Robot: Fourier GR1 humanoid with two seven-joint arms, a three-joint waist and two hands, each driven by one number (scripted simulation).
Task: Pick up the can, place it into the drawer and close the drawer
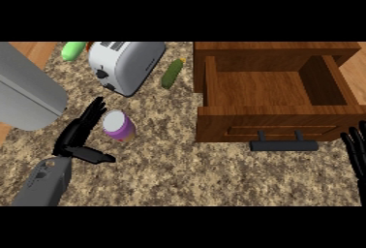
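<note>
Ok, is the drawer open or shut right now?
Open. The drawer is pulled out, its bare wooden inside showing, with the handle facing the robot. The can stands outside it on the counter.

Speckled granite counter [214, 174] w/ wood floor [32, 48] at upper-left corner (orange-brown).

Left forearm [41, 186]: grey, enters from the lower left edge and angles upward. Left hand [73, 138]: black, fingers straight and extended up and to the right, thumb spread out to the right, holding nothing. Right hand [355, 154]: at the right edge, fingers straight and pointing upward, resting.
</note>
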